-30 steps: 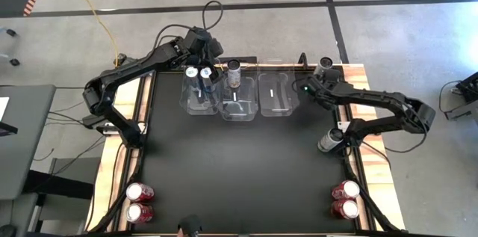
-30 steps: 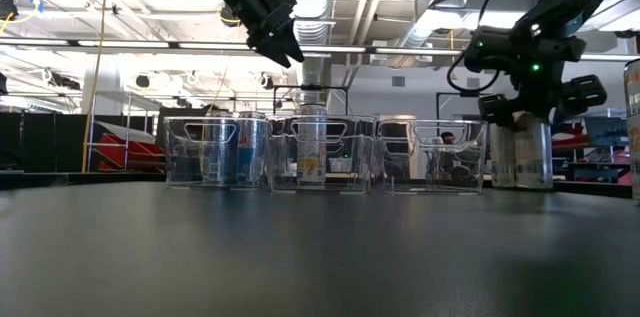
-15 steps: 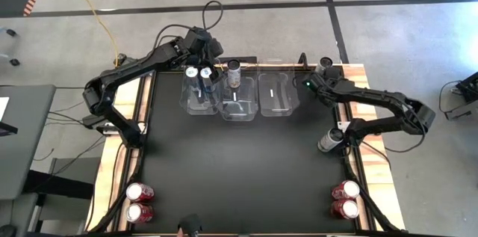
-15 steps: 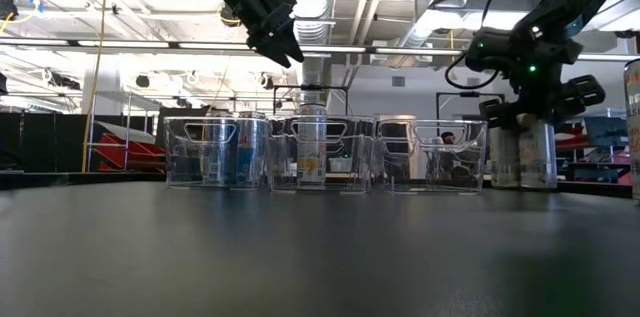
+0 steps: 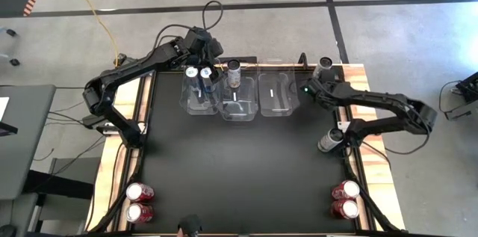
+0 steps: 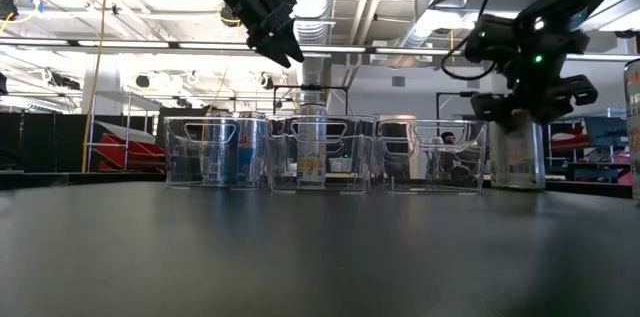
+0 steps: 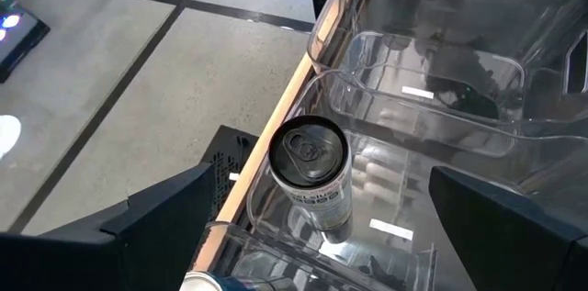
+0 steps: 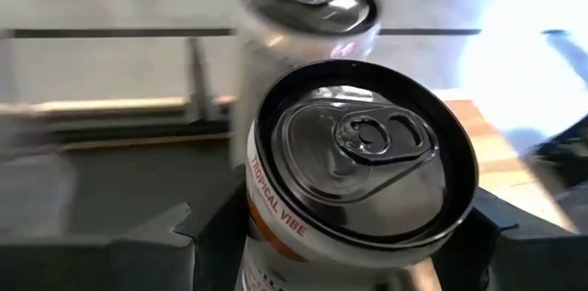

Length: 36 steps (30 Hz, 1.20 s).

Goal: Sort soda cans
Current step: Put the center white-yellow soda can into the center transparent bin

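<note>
Two blue-silver cans (image 5: 199,73) stand in the left clear bin (image 5: 200,102). One grey can (image 5: 234,69) stands in the middle bin; the left wrist view shows its top (image 7: 311,150). My left gripper (image 5: 203,51) hangs open above the left bin, touching nothing. At the far right corner my right gripper (image 8: 354,245) is shut on a grey can (image 8: 358,153), which the gripper hides in the high view. Another grey can (image 5: 326,63) stands just behind it, and a third (image 5: 328,140) stands on the right edge. My right gripper pinches the grey can between its two fingers (image 8: 213,231), on opposite sides of the wall (image 8: 262,227) just under the top rim. The fingers slant down toward the far edge. The can stands upright, and in the low view its base (image 6: 518,185) is level with the tabletop.
The right clear bin (image 5: 278,93) holds no can. Two red cans (image 5: 138,201) stand at the near left corner and two more (image 5: 345,199) at the near right. The black tabletop between the bins and the near edge is free.
My right gripper has turned a little over the grey can at the far right corner. In the low view the gripper and the can under it have shifted slightly toward the bins.
</note>
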Motion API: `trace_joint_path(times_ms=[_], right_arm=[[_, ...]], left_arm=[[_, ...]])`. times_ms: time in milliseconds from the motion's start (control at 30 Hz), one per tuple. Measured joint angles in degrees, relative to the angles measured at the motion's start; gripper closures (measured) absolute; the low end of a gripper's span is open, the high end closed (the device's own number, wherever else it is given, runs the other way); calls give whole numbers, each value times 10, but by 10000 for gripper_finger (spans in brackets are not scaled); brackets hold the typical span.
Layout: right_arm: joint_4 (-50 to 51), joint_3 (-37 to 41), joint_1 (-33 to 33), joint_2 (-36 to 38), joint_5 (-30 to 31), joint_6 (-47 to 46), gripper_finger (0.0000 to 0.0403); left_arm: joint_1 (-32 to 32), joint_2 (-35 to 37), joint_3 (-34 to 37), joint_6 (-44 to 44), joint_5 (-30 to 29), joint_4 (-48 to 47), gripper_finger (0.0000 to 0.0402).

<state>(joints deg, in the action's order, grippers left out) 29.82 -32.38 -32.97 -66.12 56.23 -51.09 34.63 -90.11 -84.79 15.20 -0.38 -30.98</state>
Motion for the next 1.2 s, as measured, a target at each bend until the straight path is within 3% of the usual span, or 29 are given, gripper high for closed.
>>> trace_joint_path(times_ms=[167, 267, 533, 733, 967, 1200], right_arm=[[43, -16, 69, 41, -26, -56, 127], [55, -50, 98, 59, -21, -44, 127], [72, -174, 125, 51, 23, 108, 127], [-44, -232, 127, 15, 18, 272, 127], [-243, -273, 122, -70, -94, 433, 127], [-328, -332, 106, -206, -206, 523, 127]], left_arm=[[0, 0, 0, 0, 0, 0, 6], [0, 0, 0, 0, 0, 7, 6], [-2, 2, 0, -12, 17, 17, 6], [-5, 17, 0, -33, 34, 14, 6], [1, 59, 0, -40, 36, 8, 6], [19, 100, 0, -37, 35, -1, 6]])
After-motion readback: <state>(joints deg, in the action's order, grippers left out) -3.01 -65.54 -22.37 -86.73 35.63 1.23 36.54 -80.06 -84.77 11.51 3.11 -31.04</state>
